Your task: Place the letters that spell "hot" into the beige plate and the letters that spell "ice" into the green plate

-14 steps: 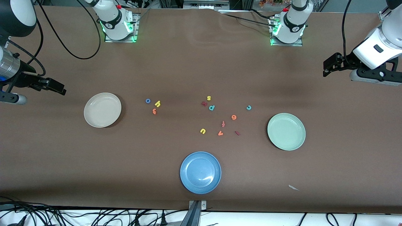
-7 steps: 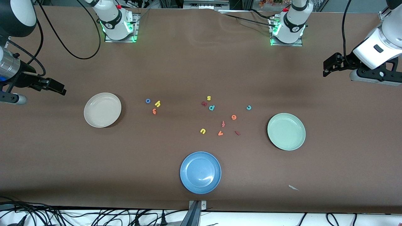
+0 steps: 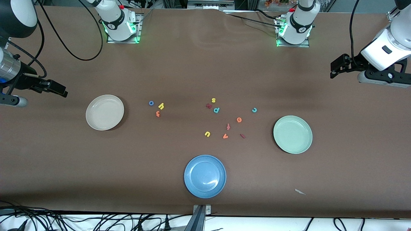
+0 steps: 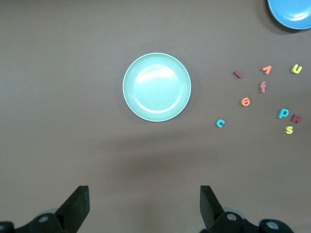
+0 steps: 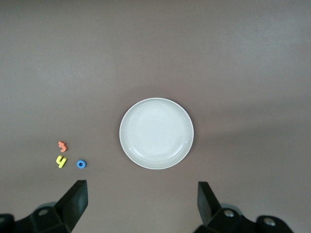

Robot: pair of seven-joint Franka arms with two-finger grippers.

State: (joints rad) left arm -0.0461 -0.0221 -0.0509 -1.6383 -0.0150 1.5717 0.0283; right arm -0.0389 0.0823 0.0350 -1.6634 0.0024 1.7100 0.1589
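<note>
The beige plate (image 3: 105, 112) (image 5: 156, 133) lies toward the right arm's end. Beside it, toward the middle, are the blue "o" (image 3: 151, 103) (image 5: 81, 164), yellow "h" (image 3: 161, 106) (image 5: 61, 161) and orange "t" (image 3: 157, 113) (image 5: 62, 145). The green plate (image 3: 292, 134) (image 4: 157, 87) lies toward the left arm's end, with the teal "c" (image 3: 254, 110) (image 4: 220, 123), orange "e" (image 3: 239, 119) (image 4: 246, 101) and maroon "i" (image 3: 242, 136) (image 4: 237, 74) close by. My right gripper (image 3: 63, 92) (image 5: 142, 201) and left gripper (image 3: 332, 72) (image 4: 144, 204) hang open and empty over the table's ends.
A blue plate (image 3: 205, 176) sits nearest the front camera. Other letters lie mid-table: yellow "s" (image 3: 213, 100), a maroon letter (image 3: 208, 106), teal "d" (image 3: 216, 110), red "f" (image 3: 228, 126), yellow "u" (image 3: 207, 133), orange "v" (image 3: 225, 136). A paper scrap (image 3: 300, 192) lies near the front edge.
</note>
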